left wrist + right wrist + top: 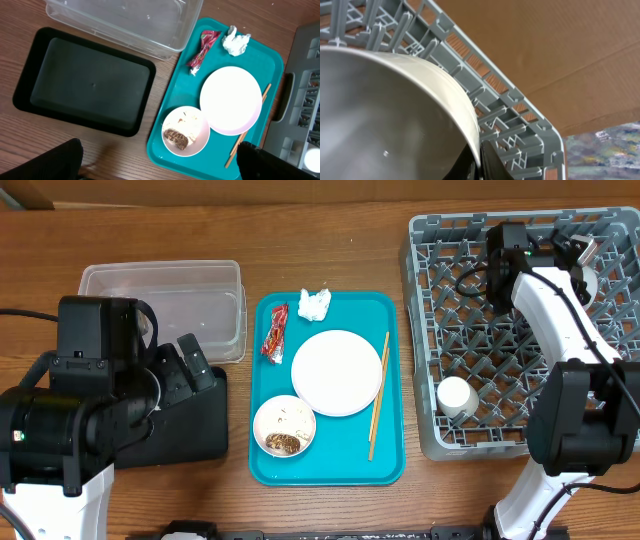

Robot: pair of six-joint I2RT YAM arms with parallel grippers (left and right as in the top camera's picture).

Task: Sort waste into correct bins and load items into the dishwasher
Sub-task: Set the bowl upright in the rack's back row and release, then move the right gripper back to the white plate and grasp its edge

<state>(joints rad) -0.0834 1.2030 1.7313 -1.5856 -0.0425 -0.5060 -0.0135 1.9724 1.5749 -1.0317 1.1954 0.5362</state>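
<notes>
only the right wrist camera shows what the right gripper (479, 169) has. the rim of a pale grey-white bowl (385, 115) runs between its two dark fingers, one inside and one outside, closed onto the thin edge. this held bowl is tipped on edge and fills the left of that view. the grey dish rack (512, 117) wall and pegs are just behind it. from overhead the arm hides most of it at the rack's far right side. that view adds a small white cup (457, 398) sitting in the rack's near left corner.

the left wrist camera gives the clearest look at the teal tray (185, 95). at its far end a twisted red wrapper (202, 50) lies near a crumpled white tissue (236, 42). the round pale plate (231, 100) is bare and touches the small scrap bowl (186, 131), which holds a brown lump and pale rice-like bits. wooden chopsticks (247, 125) lie against the plate's other edge. the left gripper (160, 145) is spread wide with nothing between its fingers, over the far edge of the black tray (85, 82). the clear tub (125, 20) sits just beyond that tray.
</notes>
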